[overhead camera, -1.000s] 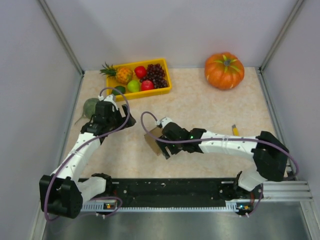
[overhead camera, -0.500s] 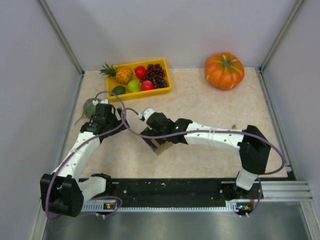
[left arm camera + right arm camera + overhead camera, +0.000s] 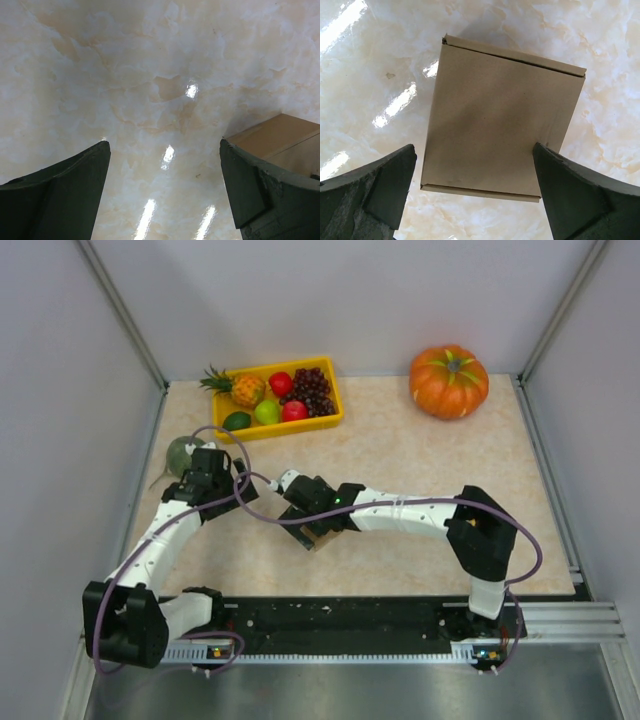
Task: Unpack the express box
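The small flat brown cardboard box [image 3: 502,120] is seen as matt, uncoated paperboard, smooth on its face and raw at its folded edges. The cream marbled table [image 3: 150,75] is finished glossy, and lamp glare is mirrored on it. The jaws of the left gripper [image 3: 164,145] and of the right gripper [image 3: 474,146] are formed of dark, matt, faintly grainy plastic. The yellow rectangular fruit tray [image 3: 300,424] is made of shiny plastic, and the round orange pumpkin [image 3: 449,380] is given a smooth, slightly glossy skin. The white arm links [image 3: 420,512] are shelled in smooth plastic, and the ribbed silver rail [image 3: 570,620] looks like bare metal.
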Available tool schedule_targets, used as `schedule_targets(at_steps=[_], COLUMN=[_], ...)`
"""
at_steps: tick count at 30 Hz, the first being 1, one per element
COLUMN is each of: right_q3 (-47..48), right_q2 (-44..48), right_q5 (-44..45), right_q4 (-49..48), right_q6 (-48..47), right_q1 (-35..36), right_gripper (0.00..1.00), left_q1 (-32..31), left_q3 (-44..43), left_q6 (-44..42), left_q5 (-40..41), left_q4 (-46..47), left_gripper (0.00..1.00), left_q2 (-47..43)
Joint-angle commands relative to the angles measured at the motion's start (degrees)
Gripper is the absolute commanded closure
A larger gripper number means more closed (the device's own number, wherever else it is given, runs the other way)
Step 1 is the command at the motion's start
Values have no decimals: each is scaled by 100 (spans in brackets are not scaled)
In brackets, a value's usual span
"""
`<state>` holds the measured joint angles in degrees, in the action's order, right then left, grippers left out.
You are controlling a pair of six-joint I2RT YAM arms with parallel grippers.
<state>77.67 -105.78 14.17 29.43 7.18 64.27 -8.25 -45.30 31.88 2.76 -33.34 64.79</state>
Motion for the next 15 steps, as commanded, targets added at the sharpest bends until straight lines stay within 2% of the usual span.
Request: schedule_targets(at_steps=[1, 6, 8, 15], right_q3=[-111, -410, -559, -955], right_q2=[-180, 83, 189, 523], right_q5=[33, -564, -907, -1891], right_q4=[-122, -376, -447, -728], right_q6=[196, 555, 661, 715], right_q1=[-11, -256, -432, -916], right_gripper=[1, 11, 14, 18], left_q1=[52, 43, 52, 52], left_q3=[-164, -129, -102, 3], left_q6=[73, 12, -15, -50], left_q5=[-83, -250, -601, -1366], left_q4=[74, 135, 231, 486], left_gripper=[6, 6, 6, 7], left_q2=[68, 60, 16, -11])
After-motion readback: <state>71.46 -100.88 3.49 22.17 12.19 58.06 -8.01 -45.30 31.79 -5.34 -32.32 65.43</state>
